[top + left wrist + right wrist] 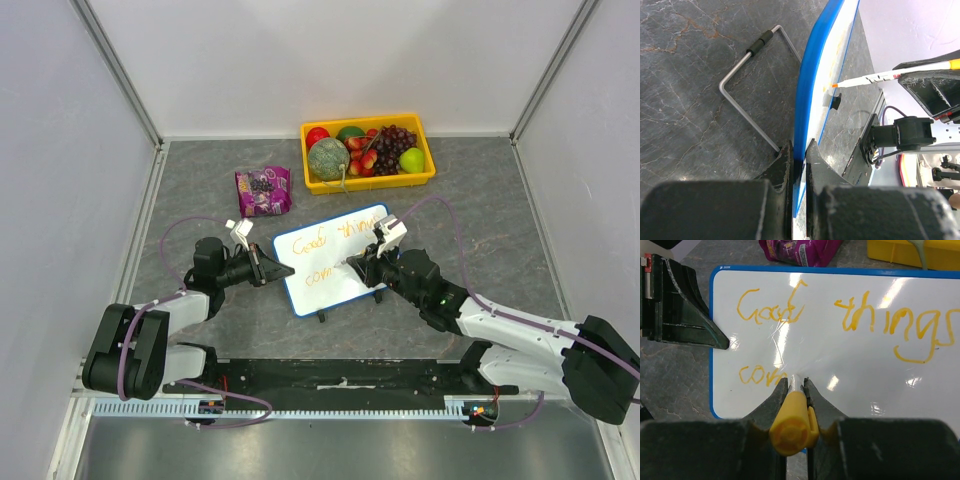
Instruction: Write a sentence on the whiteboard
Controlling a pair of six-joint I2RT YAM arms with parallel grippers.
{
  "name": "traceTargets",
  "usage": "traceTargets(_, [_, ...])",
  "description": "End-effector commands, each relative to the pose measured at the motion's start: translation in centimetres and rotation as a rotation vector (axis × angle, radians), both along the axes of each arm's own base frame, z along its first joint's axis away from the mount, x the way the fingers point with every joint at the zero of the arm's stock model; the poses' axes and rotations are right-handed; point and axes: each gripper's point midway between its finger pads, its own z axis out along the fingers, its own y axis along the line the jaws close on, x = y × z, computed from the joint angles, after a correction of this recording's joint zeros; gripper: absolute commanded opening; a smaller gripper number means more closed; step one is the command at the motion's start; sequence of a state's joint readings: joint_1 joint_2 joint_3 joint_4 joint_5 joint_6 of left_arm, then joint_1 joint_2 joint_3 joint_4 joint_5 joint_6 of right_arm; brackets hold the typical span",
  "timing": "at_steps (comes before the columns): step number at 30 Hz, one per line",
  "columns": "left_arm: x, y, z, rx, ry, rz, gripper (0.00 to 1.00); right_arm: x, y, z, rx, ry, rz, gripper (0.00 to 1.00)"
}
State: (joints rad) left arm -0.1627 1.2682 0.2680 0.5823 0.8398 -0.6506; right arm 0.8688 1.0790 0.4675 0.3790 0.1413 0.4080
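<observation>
Pinching, right fingers (795, 382): pressed together on the barrel of a yellow-capped orange marker (791, 427), whose tip touches the whiteboard (865, 365) just after "com".
Clamping, left fingers (799, 150): shut on the whiteboard's blue rim at its left edge, one finger on each face.
Sentence (850, 320): orange cursive on the whiteboard, with "Good things" above and "com" begun below. I judge it unfinished.
Whiteboard's place: mid-surface between the two arms, standing on small black feet. A wire stand (750, 80) shows on its back side. How steeply it tilts I cannot tell.
Handling: the board is stiff, light and glossy, and likely to skate or tip under pen pressure. The rim opposite the writing side looks the right hold. The marker is slim and smooth and wants light, even pressure.
Right arm: reaches in low from the whiteboard's right, with the wrist angled onto its face.
Left arm: elbow folded, wrist level with the whiteboard's left rim.
Past the whiteboard's far edge: a yellow fruit tray (368, 181) and a purple snack bag (262, 190).
</observation>
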Motion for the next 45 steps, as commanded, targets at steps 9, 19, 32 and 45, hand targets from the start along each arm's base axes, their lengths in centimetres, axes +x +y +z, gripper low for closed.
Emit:
traceTargets(9, [1.0,2.3,-3.8,0.113,0.092,0.151,0.02,-0.8,-0.8,-1.2,-0.04,0.038,-0.005,0.0])
traceTargets(19, [1.0,2.2,-3.8,0.114,0.091,0.149,0.02,-1.1,-0.8,-0.8,-0.035,0.036,0.012,0.0])
traceTargets(32, [1.0,2.2,-3.8,0.112,0.097,0.147,0.02,-0.5,0.5,5.8,0.107,-0.051,0.022,0.0])
traceTargets(45, [1.0,2.2,-3.7,0.112,0.093,0.145,0.02,1.5,0.9,4.4,0.025,-0.049,-0.03,0.0])
